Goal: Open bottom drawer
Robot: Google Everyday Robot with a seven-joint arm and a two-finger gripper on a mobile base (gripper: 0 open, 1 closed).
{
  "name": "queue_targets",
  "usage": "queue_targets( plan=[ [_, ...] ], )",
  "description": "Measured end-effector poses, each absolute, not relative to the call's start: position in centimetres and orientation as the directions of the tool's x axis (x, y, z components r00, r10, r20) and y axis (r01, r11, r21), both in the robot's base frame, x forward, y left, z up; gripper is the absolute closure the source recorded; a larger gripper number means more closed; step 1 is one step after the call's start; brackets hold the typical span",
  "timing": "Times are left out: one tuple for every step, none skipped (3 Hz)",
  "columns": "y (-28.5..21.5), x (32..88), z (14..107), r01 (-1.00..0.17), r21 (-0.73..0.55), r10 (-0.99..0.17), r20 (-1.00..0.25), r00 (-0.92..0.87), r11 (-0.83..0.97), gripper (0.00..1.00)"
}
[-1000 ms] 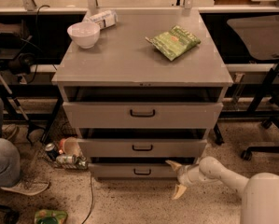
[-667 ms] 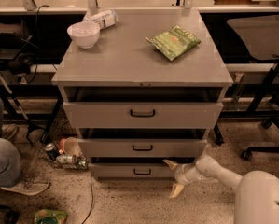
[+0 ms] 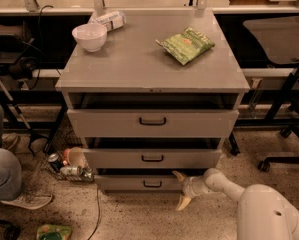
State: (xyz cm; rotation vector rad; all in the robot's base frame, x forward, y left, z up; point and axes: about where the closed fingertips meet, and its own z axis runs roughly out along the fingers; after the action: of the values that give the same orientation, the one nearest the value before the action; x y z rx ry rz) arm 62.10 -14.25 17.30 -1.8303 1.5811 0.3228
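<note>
Down near the floor, pincer [image 3: 178, 190] spread wide, gripping nothing, against right end of bottom drawer [image 3: 124, 183], right of its black loop handle [image 3: 152, 184].

Cabinet top [image 3: 139, 66] carries bowl [image 3: 89, 36] back-left and packet [image 3: 185, 45] back-right; below, bottom drawer [image 3: 134, 183] sits lowest of three stacked drawers, with gripper [image 3: 181, 189] before its right end and cans [image 3: 69, 170] on the floor to its left.
</note>
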Motion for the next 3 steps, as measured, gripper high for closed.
queue_targets(
  plan=[
    [-13.8,63.3,16.5,-0.938,-0.346,-0.774,-0.596,0.213,0.007,0.0],
    [-13.1,64.7,15.9,-0.933,-0.36,-0.781,-0.589,0.207,0.024,0.02],
    [-13.1,64.7,16.0,-0.933,-0.36,-0.781,-0.589,0.207,0.024,0.23]
  ],
)
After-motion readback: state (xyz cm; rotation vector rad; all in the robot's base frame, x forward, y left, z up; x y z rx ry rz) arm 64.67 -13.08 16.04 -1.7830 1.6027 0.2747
